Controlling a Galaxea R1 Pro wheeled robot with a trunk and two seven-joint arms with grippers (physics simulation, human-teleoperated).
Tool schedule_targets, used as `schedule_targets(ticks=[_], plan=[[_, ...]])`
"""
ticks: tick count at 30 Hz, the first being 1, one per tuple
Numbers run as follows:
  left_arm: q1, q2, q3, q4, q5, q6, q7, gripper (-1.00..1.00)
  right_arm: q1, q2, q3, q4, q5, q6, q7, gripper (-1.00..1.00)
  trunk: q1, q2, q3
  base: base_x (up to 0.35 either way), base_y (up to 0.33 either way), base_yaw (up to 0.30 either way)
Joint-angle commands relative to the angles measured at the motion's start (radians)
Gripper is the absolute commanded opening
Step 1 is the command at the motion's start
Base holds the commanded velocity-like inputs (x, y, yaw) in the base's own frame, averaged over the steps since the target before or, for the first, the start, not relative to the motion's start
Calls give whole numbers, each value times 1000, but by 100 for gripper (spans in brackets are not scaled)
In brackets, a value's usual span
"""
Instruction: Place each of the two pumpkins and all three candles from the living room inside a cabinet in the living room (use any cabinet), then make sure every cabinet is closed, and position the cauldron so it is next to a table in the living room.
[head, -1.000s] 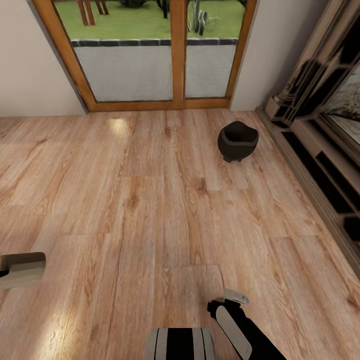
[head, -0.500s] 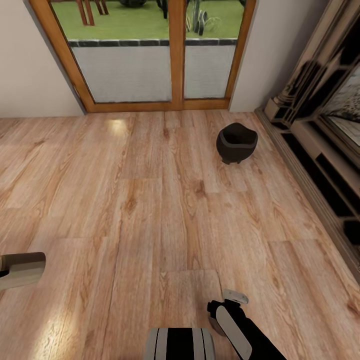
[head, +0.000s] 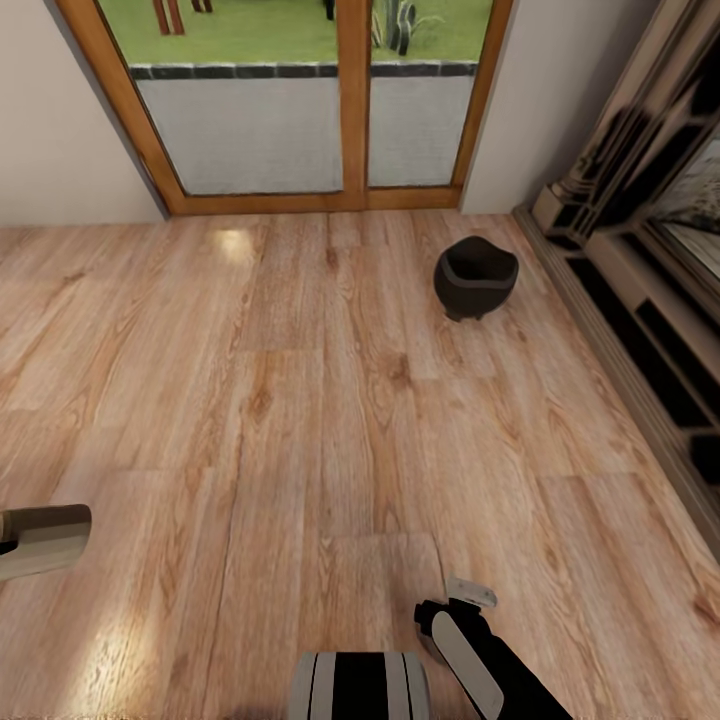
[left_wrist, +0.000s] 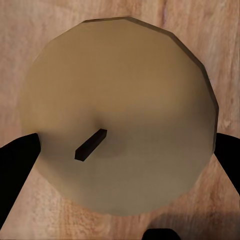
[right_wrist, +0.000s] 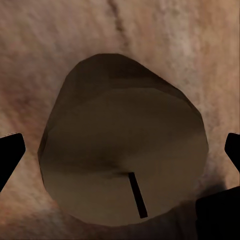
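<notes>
The left gripper (left_wrist: 120, 150) clasps a pale beige wax candle (left_wrist: 117, 115) — carried for the cabinet, I judge. The right gripper (right_wrist: 117, 155) is open around a duller brownish candle (right_wrist: 125, 155). Farther right, the round black cauldron (head: 475, 276) waits on the wooden plank floor (head: 250, 400), unmoved.

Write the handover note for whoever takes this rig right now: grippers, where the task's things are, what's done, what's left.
Left gripper: shut on a pale candle, wick end facing the camera.
Right gripper: open around a darker candle.
Cauldron: upright on the wood floor, ahead and to the right, near the glass doors. No table beside it.
Dark shelving unit runs along the right wall.
Done: one candle picked up.
Left: stow both candles in a cabinet, find the third candle and two pumpkins, close every cabinet, then move the cauldron next to the table.
</notes>
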Motion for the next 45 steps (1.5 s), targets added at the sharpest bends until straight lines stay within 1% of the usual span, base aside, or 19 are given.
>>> schedule_targets(ticks=[1,4,10,13,19,27,38,41,45], plan=[[0,0,0,0,1,0,0,-100,0,0,1,0,0,-1,0,100,0,0,-4,0,0,0],[0,0,0,0,1,0,0,-100,0,-1,1,0,0,-16,0,100,0,0,-4,0,0,0],[0,0,0,0,1,0,0,-100,0,-2,1,0,0,-23,0,100,0,0,-4,0,0,0],[0,0,0,0,1,0,0,-100,0,0,1,0,0,-23,1,100,2,-1,-16,0,0,0],[0,0,0,0,1,0,0,-100,0,0,1,0,0,-24,2,100,2,-1,-16,0,0,0],[0,0,0,0,1,0,0,-100,0,-1,1,1,0,-23,67,100,2,-1,-16,0,0,0],[0,0,0,-1,1,0,0,-100,0,-3,1,1,-1,-24,72,100,2,-1,-16,0,0,0],[0,0,0,0,1,0,0,-100,0,-3,1,1,-1,-24,72,100,3,-2,-27,0,0,0],[0,0,0,0,1,0,0,-100,0,-4,1,1,-3,-25,71,100,3,-2,-27,0,0,0]])
